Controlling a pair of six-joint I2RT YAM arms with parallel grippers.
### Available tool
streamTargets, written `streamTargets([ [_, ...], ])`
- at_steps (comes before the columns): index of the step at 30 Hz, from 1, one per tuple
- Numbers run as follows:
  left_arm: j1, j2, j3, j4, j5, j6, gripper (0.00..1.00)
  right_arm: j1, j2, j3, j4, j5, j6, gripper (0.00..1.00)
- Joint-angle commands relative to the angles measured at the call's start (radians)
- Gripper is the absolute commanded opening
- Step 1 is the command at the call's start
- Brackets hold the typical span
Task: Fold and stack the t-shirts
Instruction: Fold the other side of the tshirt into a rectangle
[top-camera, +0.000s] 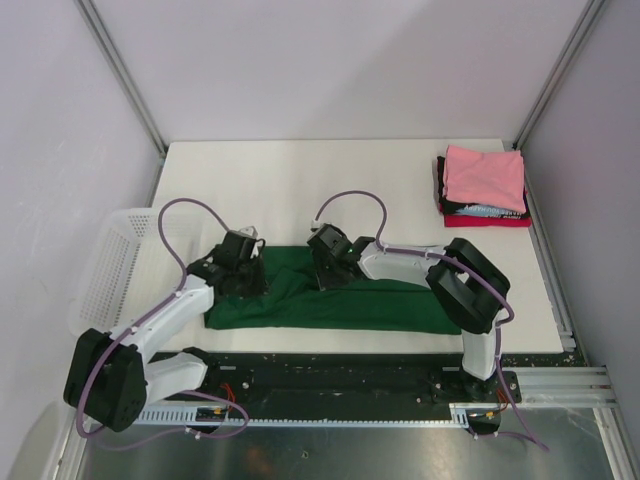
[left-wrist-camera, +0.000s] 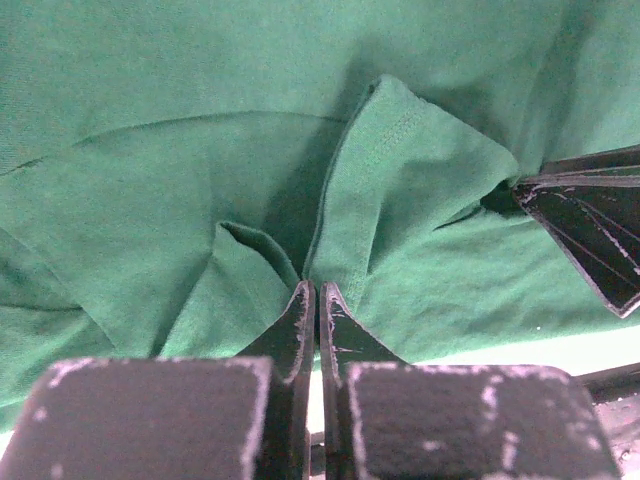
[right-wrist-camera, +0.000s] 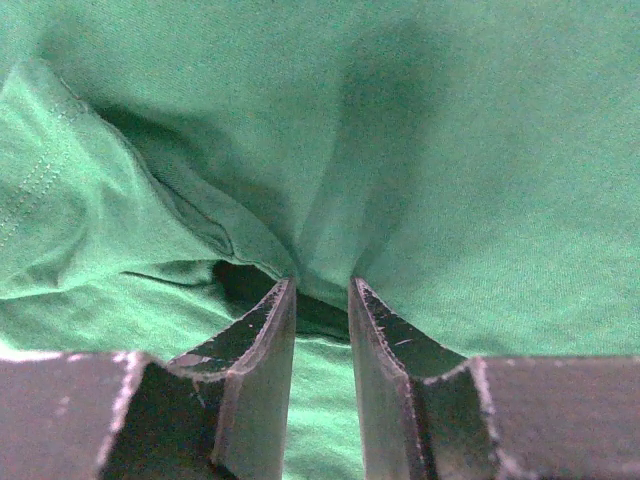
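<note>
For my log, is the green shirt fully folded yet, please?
Partly: the green shirt lies as a long band, one hemmed flap doubled over.

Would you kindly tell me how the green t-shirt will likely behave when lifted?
Probably floppy: the green t-shirt creases and bunches where the left gripper pinches it. Thin cloth, so likely light, sagging between grip points.
</note>
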Motion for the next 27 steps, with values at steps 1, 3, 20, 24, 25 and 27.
streamTargets([
  [1, -0.017, 0.014, 0.014, 0.008, 0.007, 0.011, 0.01, -0.001, -0.053, 0.031, -0.030, 0.049, -0.013, 0.32],
  [3, -0.018, 0.015, 0.013, 0.007, 0.002, 0.010, 0.01, -0.007, -0.093, 0.031, -0.011, 0.045, -0.016, 0.32],
  [20, -0.019, 0.031, 0.028, 0.007, -0.022, -0.005, 0.02, 0.026, 0.079, 0.249, 0.041, -0.054, -0.101, 0.39],
  [24, -0.018, 0.033, 0.031, 0.008, -0.023, -0.009, 0.02, 0.033, 0.108, 0.272, 0.008, -0.030, -0.103, 0.39],
  [25, -0.018, 0.033, 0.031, 0.007, -0.023, -0.009, 0.02, 0.034, 0.110, 0.273, 0.001, -0.020, -0.102, 0.39],
  [27, -0.018, 0.034, 0.033, 0.007, -0.022, -0.012, 0.02, 0.037, 0.110, 0.274, -0.013, -0.004, -0.102, 0.38],
])
